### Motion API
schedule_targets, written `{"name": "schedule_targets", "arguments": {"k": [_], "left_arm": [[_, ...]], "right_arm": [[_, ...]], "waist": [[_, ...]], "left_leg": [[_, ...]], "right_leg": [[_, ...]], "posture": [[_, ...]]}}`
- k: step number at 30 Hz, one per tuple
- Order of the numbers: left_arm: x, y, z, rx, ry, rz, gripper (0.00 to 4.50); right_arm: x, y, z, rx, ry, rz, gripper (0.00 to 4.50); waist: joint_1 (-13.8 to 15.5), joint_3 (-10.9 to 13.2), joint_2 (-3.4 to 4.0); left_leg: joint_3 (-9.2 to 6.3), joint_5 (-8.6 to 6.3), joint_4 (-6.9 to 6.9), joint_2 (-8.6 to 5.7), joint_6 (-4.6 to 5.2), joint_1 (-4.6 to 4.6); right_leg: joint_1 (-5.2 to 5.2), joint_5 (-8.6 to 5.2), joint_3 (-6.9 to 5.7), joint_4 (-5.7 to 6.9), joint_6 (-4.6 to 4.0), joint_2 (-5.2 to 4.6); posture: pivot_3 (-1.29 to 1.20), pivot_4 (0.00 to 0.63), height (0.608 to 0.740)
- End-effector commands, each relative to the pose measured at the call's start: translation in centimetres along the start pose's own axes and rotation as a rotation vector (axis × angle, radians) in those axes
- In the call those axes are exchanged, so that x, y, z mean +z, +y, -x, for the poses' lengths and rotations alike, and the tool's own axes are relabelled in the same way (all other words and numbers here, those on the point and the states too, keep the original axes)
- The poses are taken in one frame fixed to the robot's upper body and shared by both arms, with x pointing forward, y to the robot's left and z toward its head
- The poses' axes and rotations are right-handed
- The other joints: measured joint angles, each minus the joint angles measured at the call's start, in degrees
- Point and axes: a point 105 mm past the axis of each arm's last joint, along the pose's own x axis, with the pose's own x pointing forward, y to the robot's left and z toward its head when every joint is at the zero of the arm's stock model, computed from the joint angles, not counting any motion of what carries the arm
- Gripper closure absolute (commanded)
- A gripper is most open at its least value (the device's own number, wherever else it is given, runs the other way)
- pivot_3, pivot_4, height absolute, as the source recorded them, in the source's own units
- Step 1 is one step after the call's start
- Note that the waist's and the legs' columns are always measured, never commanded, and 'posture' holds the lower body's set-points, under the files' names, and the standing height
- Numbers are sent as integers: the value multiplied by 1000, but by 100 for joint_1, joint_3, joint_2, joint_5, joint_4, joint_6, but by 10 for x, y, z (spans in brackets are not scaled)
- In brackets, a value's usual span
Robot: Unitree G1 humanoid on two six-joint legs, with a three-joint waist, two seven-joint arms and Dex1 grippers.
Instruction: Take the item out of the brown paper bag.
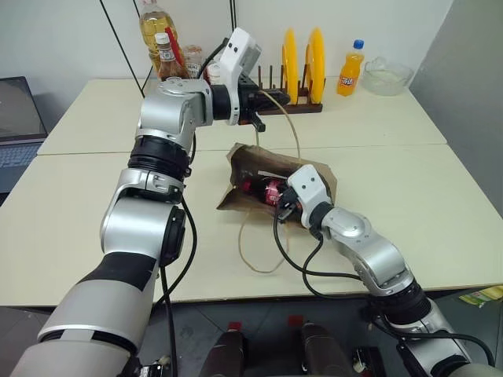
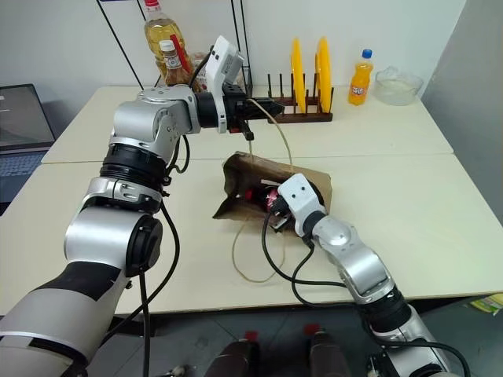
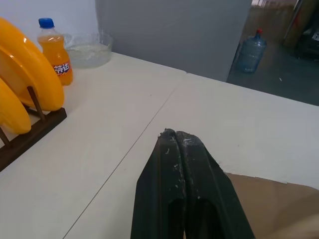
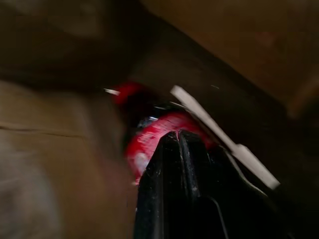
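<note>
The brown paper bag (image 1: 253,162) lies on its side in the middle of the table, its mouth facing me. High above it, my left gripper (image 1: 257,108) is shut on one twine handle (image 1: 296,129), which runs taut down to the bag. The item, a cola bottle (image 1: 266,190) with a red label, lies inside the mouth. My right gripper (image 1: 284,210) reaches into the mouth. In the right wrist view its shut fingertips (image 4: 178,135) sit against the red label (image 4: 149,144), with nothing between them.
The bag's other twine loop (image 1: 259,255) trails over the table toward me. At the back stand a rack with yellow plates (image 1: 302,67), an orange soda bottle (image 1: 350,71), a glass bowl (image 1: 387,76), and an oil and a ketchup bottle (image 1: 165,55). A laptop (image 1: 16,126) sits far left.
</note>
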Motion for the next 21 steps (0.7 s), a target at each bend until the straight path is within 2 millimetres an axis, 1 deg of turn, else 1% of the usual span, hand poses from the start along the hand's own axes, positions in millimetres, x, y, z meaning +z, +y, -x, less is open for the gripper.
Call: {"name": "schedule_targets", "arguments": {"k": [1, 4, 5, 10, 13, 15, 19, 21], "left_arm": [[17, -3, 2, -5, -46, -43, 4500], [17, -4, 1, -10, -48, -46, 4500], [17, -4, 1, -10, -49, -47, 4500], [15, -2, 1, -4, -51, -45, 4500], [15, -3, 1, -2, -58, -43, 4500], [15, -3, 1, 0, -61, -42, 4500], [11, -2, 3, 9, -61, -44, 4500], [9, -4, 3, 7, -61, -46, 4500]], "right_arm": [[9, -12, 4, -33, -1, 76, 4466], [7, -6, 3, 42, 27, 127, 3887], [6, -4, 3, 63, 34, 149, 3590], [0, 3, 7, 160, 84, 287, 1815], [-9, 5, 10, 192, 122, 308, 723], [-13, 3, 9, 185, 140, 316, 32], [-30, -3, 5, 145, 184, 364, 32], [-44, -5, 5, 144, 223, 436, 32]], "waist": [[2, 0, 0], [6, 0, 0], [5, 0, 0], [-1, 0, 0], [-1, 0, 0], [0, 0, 0], [2, 0, 0], [5, 0, 0]], "left_leg": [[0, 0, 0, -1, 0, 0], [0, 0, 1, -1, 0, 0], [0, 0, 1, -1, 0, 0], [1, 0, 0, 0, 0, 1], [1, 0, 1, 0, 0, 1], [0, 0, 1, 0, 0, 1], [0, 0, 1, 0, -1, 1], [0, 1, 2, 0, -1, 1]], "right_leg": [[0, 0, 0, 0, 0, 0], [2, 0, -1, 0, 0, -1], [2, 0, -1, -1, 0, -1], [2, 0, -2, -2, 0, 0], [3, 0, -1, -2, 0, 0], [3, 0, -2, -2, 0, 0], [3, 0, -1, -2, 0, -1], [4, 0, -1, -1, 0, -1]], "posture": [[0, 150, 740], [0, 150, 740], [0, 150, 740], [0, 150, 740], [0, 150, 740], [0, 150, 740], [0, 150, 740], [0, 150, 740]]}}
